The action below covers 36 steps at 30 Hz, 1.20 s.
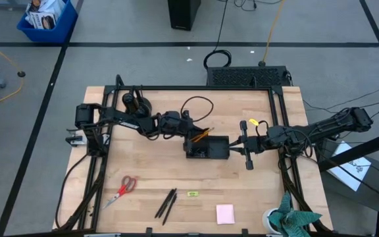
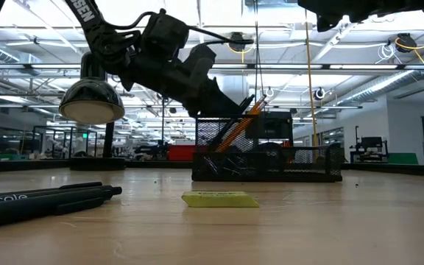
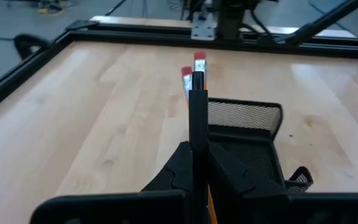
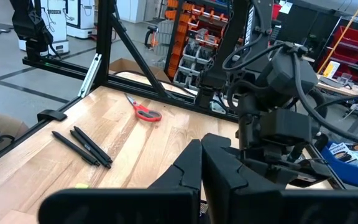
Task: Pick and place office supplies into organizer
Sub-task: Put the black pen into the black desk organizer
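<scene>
The black mesh organizer [image 1: 207, 149] [image 2: 267, 158] sits at the table's middle. My left gripper [image 1: 191, 136] [image 3: 197, 155] is at its left end, slanting down, shut on a thin black pen [image 3: 197, 109]. Orange pencils with red erasers [image 3: 199, 61] [image 2: 250, 112] lean in the organizer right behind the pen. My right gripper [image 1: 247, 146] [image 4: 201, 158] hovers shut by the organizer's right end. Near the table's front edge lie red-handled scissors [image 1: 125, 187], black pens [image 1: 166, 203], a yellow-green tag [image 1: 192, 193] [image 2: 219, 199] and a pink notepad [image 1: 225, 213]. My left gripper pinches the black pen's shaft [image 3: 197, 140] between its two fingers, which come from the table's left, slanting down. The pen runs on past the fingertips, tilted over the organizer [image 3: 244, 124]. Whether the fingers also touch the orange pencils behind it, I cannot tell.
A teal cloth [image 1: 295, 220] lies at the near right corner. A round black dome-shaped object [image 2: 90, 99] stands at the far left. A black frame [image 1: 196, 88] runs round the table's edges. Bare wood stretches between the organizer and the supplies.
</scene>
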Each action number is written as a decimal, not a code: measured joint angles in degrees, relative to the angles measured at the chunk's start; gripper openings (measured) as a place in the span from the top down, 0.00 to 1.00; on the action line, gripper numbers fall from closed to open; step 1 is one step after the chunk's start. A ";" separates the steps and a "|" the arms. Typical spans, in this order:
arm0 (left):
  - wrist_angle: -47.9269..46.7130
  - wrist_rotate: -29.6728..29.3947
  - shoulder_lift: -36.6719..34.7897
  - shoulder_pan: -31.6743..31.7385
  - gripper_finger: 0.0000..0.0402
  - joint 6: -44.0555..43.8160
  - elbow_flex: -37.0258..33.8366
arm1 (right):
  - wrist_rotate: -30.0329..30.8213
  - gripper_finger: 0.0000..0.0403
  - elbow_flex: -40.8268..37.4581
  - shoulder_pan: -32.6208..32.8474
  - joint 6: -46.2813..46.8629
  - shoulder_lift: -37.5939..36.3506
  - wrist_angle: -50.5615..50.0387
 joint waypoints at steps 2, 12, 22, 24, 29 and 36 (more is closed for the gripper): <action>-0.03 -1.26 0.00 -0.17 0.94 -1.32 -0.22 | 0.00 1.00 0.00 0.00 -0.02 0.00 0.00; -1.40 -4.02 0.00 -1.64 0.93 -0.93 -0.22 | 0.04 1.00 0.00 0.00 -0.13 0.00 0.04; -1.40 -2.06 0.00 -1.71 0.78 -0.99 -0.29 | 0.09 1.00 0.00 0.00 -0.13 0.00 0.04; -1.78 -2.06 -0.60 -1.73 0.75 -0.80 -0.29 | 0.09 1.00 0.00 0.00 -0.15 0.00 0.04; -2.28 -2.05 -4.58 -1.86 0.70 -0.22 -0.13 | 0.11 1.00 0.00 0.00 -0.56 0.00 0.11; -28.75 -13.75 -20.39 -9.00 0.69 -1.83 6.00 | 0.09 1.00 0.00 0.00 -0.59 0.00 0.04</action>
